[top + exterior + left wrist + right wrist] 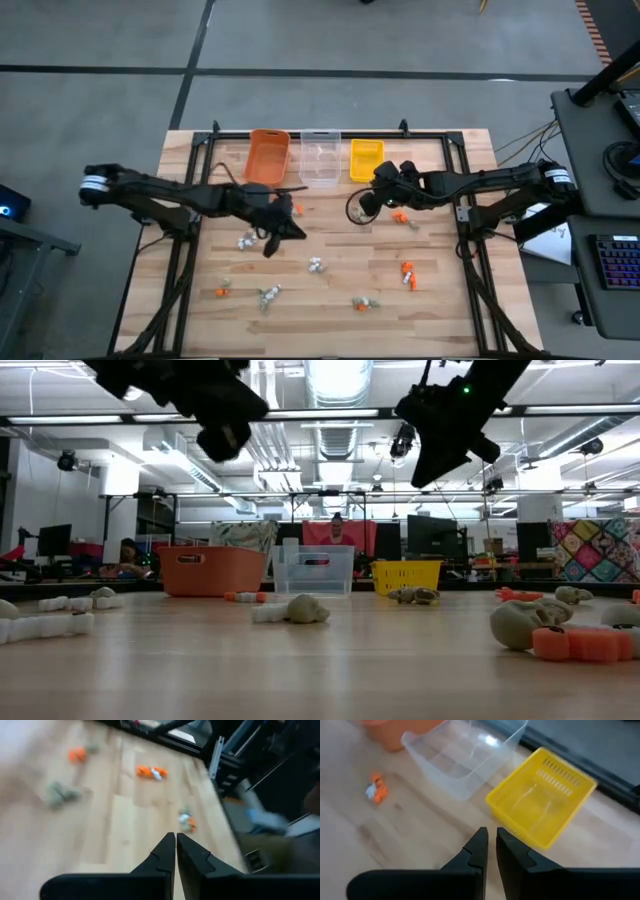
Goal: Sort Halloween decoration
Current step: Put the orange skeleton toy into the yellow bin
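Both grippers hover above the wooden table (330,300) near the clear bin (320,157) — the left gripper (283,228) in front of it, fingers pressed together and empty; the right gripper (366,204) beside the yellow bin (366,159), fingers nearly together, holding nothing. Tiny Halloween trinkets (408,274) — orange, white, grey-tan — lie scattered in front of the bins, beside the orange bin (268,154).

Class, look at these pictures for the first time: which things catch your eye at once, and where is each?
Three bins stand in a row at the table's far edge: orange bin, clear bin, yellow bin. Small orange, white and grey trinkets lie scattered over the wooden table. Two dark arms reach in, the left hand and the right hand raised above the boards.
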Tool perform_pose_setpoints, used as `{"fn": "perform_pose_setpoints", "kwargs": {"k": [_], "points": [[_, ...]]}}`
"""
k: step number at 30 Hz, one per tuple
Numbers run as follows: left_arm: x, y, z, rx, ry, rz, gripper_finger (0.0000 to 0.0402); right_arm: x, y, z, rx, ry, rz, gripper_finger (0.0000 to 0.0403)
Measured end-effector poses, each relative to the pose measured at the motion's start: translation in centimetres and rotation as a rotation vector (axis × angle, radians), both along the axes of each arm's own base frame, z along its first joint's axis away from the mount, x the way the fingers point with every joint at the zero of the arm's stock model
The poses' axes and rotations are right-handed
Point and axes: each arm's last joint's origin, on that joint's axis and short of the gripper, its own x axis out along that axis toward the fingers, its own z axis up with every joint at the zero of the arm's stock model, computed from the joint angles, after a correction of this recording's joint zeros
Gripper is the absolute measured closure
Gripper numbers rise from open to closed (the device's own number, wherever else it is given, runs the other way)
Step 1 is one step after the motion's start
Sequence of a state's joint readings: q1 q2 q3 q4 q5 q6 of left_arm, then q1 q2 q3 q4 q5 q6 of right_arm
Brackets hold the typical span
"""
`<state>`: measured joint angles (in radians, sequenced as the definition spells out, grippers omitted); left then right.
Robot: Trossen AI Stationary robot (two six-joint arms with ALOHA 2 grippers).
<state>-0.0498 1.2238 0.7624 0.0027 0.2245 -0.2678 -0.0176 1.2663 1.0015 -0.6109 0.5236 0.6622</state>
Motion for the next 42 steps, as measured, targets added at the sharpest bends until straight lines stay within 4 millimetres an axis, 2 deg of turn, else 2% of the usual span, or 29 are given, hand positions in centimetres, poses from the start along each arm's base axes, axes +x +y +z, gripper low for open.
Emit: {"fn": "perform_pose_setpoints", "kwargs": {"k": [3, 7, 12, 15, 22, 27, 33, 35, 39, 42], "points": [[-0.9, 0.1, 1.2, 0.086, -0.054, -0.006, 0.0402, -0.2, 0.2, -0.5, 0.144, 0.038, 0.095, 0.0374], [-1.4, 0.1, 3.4, -0.018, -0.141, 0.038, 0.0402, -0.7, 0.5, -1.0, 0.341, 0.091, 0.174, 0.0374], [-1.2, 0.2, 4.5, -0.052, -0.201, 0.073, 0.0402, -1.4, 0.9, -1.4, 0.474, 0.165, 0.208, 0.0374], [-1.0, 0.1, 4.5, -0.092, -0.197, 0.087, 0.0402, -1.8, 1.0, -1.5, 0.513, 0.209, 0.216, 0.0374], [0.3, 0.0, 4.0, -0.146, -0.222, 0.089, 0.0402, -1.5, 1.0, -1.4, 0.501, 0.175, 0.221, 0.0374], [0.8, 0.3, 2.4, -0.142, -0.099, 0.114, 0.0402, -1.2, 1.0, -1.3, 0.496, 0.145, 0.228, 0.0374], [0.4, 0.7, 0.8, 0.012, 0.028, 0.213, 0.0402, -1.2, 1.0, -1.3, 0.49, 0.141, 0.232, 0.0374], [0.2, 0.8, 0.8, 0.071, 0.032, 0.227, 0.0402, -1.1, 0.8, -1.2, 0.418, 0.148, 0.241, 0.0374], [0.2, 0.9, 0.9, 0.169, 0.015, 0.196, 0.0402, -1.1, 0.2, -1.1, 0.159, 0.221, 0.283, 0.0374], [0.2, 0.9, 0.8, 0.223, 0.011, 0.167, 0.0402, -0.9, 0.0, -1.1, 0.033, 0.266, 0.389, 0.0374]]}}
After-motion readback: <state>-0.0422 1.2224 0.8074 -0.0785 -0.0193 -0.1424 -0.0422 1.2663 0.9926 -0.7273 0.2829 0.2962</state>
